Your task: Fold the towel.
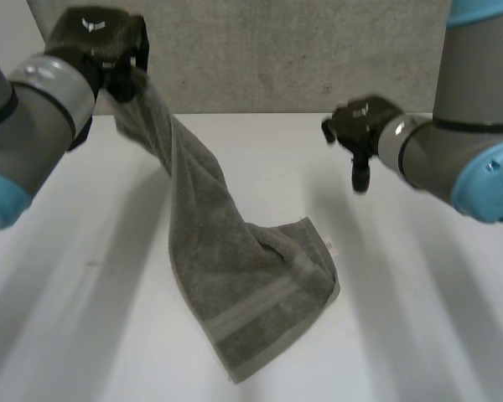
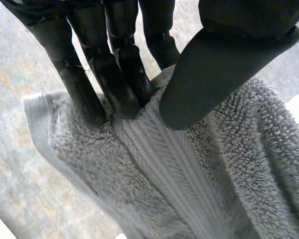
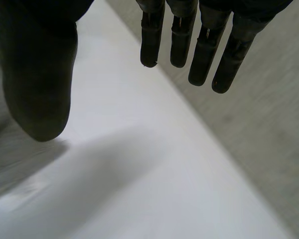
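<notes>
A grey towel (image 1: pixel 235 276) with a lighter woven band hangs from my left hand (image 1: pixel 101 42), raised high at the back left; its lower part lies crumpled on the white table (image 1: pixel 419 318). In the left wrist view the fingers (image 2: pixel 107 79) and thumb (image 2: pixel 209 74) pinch the towel's (image 2: pixel 189 169) corner between them. My right hand (image 1: pixel 365 126) hovers above the table at the back right, apart from the towel. Its fingers (image 3: pixel 199 45) hang straight and its thumb (image 3: pixel 37 79) stands wide of them, with nothing between.
A grey concrete wall (image 1: pixel 302 50) runs behind the table's far edge. A small white label (image 1: pixel 329 248) sticks out at the towel's right corner. Bare table (image 3: pixel 154 189) lies under my right hand.
</notes>
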{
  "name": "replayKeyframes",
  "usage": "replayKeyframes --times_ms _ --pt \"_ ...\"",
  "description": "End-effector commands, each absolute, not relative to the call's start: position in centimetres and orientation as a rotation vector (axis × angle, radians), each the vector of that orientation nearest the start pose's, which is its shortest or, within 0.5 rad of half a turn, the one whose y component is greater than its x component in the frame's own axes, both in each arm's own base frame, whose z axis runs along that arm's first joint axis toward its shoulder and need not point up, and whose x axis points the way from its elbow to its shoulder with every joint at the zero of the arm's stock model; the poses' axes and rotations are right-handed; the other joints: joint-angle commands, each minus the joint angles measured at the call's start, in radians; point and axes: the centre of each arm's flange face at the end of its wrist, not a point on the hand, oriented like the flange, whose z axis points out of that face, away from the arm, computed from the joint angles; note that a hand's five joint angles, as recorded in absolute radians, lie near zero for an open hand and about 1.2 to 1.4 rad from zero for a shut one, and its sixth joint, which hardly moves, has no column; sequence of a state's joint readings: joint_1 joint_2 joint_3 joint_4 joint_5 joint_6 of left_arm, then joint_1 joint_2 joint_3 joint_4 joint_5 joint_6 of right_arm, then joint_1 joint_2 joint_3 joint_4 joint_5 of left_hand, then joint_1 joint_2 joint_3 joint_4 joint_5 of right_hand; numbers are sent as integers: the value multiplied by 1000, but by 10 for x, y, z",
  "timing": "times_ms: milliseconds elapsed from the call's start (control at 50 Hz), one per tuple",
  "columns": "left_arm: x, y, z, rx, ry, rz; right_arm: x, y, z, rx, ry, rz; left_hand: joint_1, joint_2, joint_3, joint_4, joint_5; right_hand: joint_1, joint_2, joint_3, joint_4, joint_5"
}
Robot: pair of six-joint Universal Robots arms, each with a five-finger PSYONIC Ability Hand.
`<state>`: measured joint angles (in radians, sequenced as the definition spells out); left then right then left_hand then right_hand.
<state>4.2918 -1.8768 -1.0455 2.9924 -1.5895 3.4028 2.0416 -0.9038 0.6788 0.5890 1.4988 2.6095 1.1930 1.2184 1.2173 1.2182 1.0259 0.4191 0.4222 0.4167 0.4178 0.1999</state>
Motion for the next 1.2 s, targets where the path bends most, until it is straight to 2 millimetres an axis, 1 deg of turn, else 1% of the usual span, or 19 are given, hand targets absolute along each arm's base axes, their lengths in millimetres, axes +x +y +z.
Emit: replayKeyframes --times_ms 20,40,80,100,140,200,260,280,300,320,360,380,420,640,760,880,920,1040,1200 --pt "-266 -286 332 728 2119 -2331 299 -273 247 -1095 2312 -1455 203 178 179 178 196 -41 -44 -38 -39 4" --pt "-266 -286 332 728 2119 -2331 299 -273 247 -1095 2312 -1455 203 178 179 178 196 -41 -44 -38 -39 4" --pt "-260 -291 325 707 2135 -2302 299 -256 237 -1066 2265 -1366 203 178 179 178 196 -29 -32 -26 -28 16" --pt "-260 -291 325 707 2135 -2301 299 -256 237 -1066 2265 -1365 203 178 179 178 196 -29 -32 -26 -27 16" --pt "-250 -297 319 672 2149 -2267 299 -237 229 -1062 2213 -1315 203 178 179 178 196 -20 -23 -18 -19 25" --pt "-245 -301 316 658 2156 -2250 298 -228 223 -1073 2194 -1291 203 178 179 178 196 -20 -23 -18 -19 25" --pt "-239 -306 310 632 2166 -2229 295 -210 201 -1106 2182 -1232 203 178 179 178 196 -11 -14 -9 -10 33" --pt "-235 -308 308 618 2167 -2222 295 -210 201 -1106 2182 -1232 203 178 179 178 196 -11 -14 -9 -10 33" --pt "-232 -310 306 604 2168 -2216 296 -200 192 -1132 2172 -1211 203 178 179 178 196 -5 -8 -3 -4 39" --pt "-232 -311 306 604 2168 -2216 296 -200 192 -1132 2172 -1211 203 178 179 178 196 -5 -8 -3 -4 39" --pt "-226 -314 301 581 2169 -2205 302 -179 180 -1209 2121 -1200 203 178 179 178 196 3 0 6 5 48" --pt "-226 -314 301 581 2169 -2205 302 -179 180 -1210 2121 -1200 203 178 179 178 196 3 0 6 5 48" --pt "-221 -318 295 565 2170 -2194 305 -166 171 -1273 2071 -1222 203 178 179 178 196 3 0 6 5 48" --pt "-216 -322 285 543 2179 -2178 318 -144 153 -1330 1941 -1286 203 178 179 178 196 -11 -14 -9 -10 33" --pt "-216 -321 281 523 2200 -2186 332 -121 144 -1379 1841 -1284 203 178 179 178 196 -14 -17 -12 -13 31" --pt "-216 -322 280 504 2211 -2199 339 -108 139 -1405 1784 -1283 203 178 179 178 196 -20 -23 -18 -19 25" --pt "-216 -322 279 501 2213 -2197 344 -100 133 -1424 1767 -1273 203 178 179 178 196 -20 -23 -18 -19 25" --pt "-216 -322 278 500 2217 -2194 347 -95 122 -1444 1762 -1251 203 178 179 178 196 -8 -11 -6 -7 36" --pt "-216 -322 278 500 2216 -2196 350 -104 113 -1437 1796 -1323 203 178 179 178 196 85 82 88 87 130"
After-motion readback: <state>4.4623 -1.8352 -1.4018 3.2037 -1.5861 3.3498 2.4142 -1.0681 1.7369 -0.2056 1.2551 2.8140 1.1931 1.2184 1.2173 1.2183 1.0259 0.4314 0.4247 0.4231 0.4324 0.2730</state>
